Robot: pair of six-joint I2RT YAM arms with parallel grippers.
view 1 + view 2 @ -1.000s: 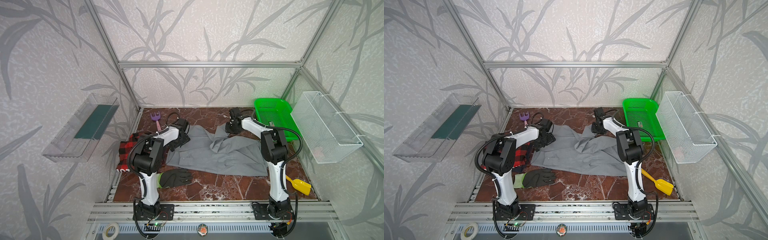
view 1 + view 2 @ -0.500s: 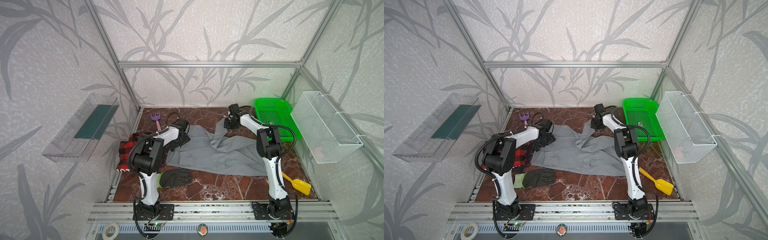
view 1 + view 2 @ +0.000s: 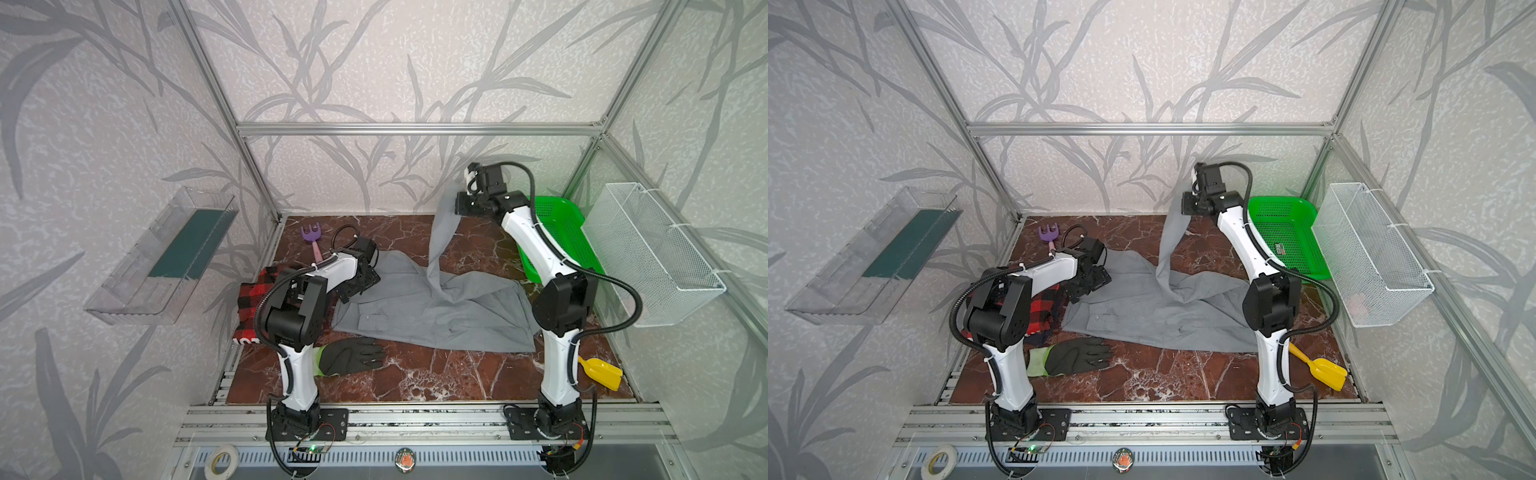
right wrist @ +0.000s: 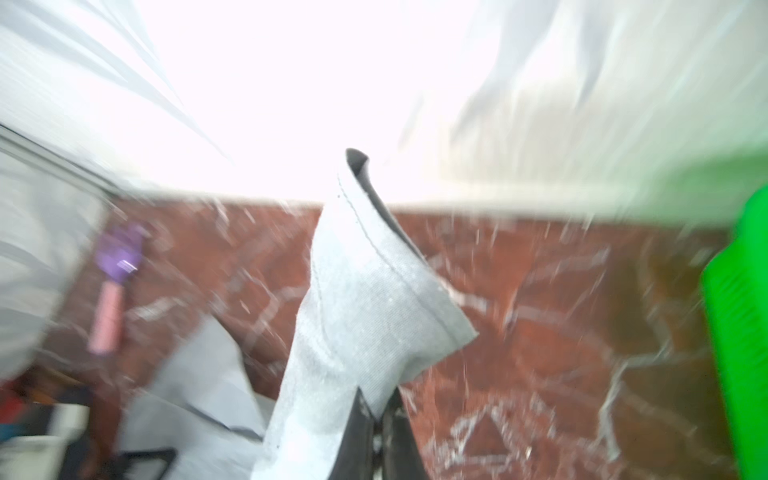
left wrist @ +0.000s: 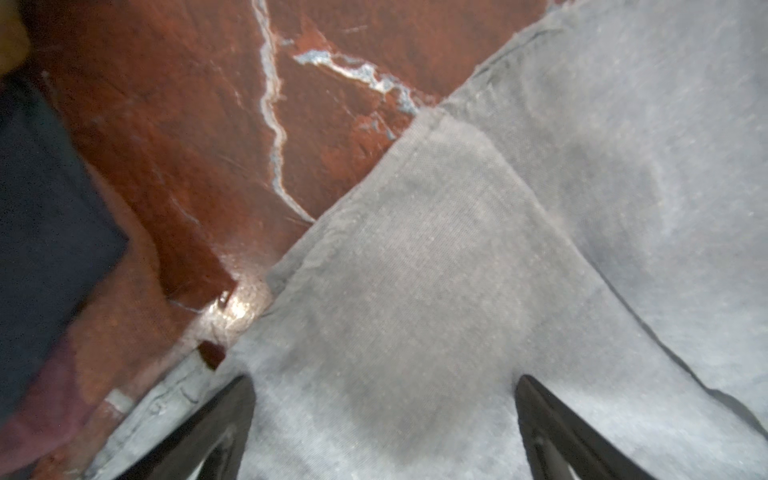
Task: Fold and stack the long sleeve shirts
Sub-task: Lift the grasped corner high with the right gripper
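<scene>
The grey long sleeve shirt (image 3: 436,309) (image 3: 1163,309) lies spread on the marble floor in both top views. One sleeve (image 3: 441,232) rises steeply from it toward the back wall. My right gripper (image 3: 460,206) (image 3: 1185,204) is shut on that sleeve's cuff (image 4: 365,299), well above the floor; the jaws (image 4: 378,409) pinch the cloth. My left gripper (image 3: 358,287) (image 3: 1089,287) stands open, low over the shirt's left edge, with grey cloth (image 5: 415,291) spanning between its fingers (image 5: 384,386). The red-and-black plaid shirt (image 3: 254,291) (image 3: 1045,303) lies bunched at the left, partly hidden by the left arm.
A black glove (image 3: 353,358) with a yellow-green cuff lies in front of the grey shirt. A green basket (image 3: 557,232) and a white wire basket (image 3: 652,257) stand at the right. A yellow scoop (image 3: 601,372) lies front right, a purple rake (image 3: 311,240) back left.
My right gripper closed on the grey sleeve's cuff and lifted it high off the floor, stretching the sleeve upward. The left arm has stayed still.
</scene>
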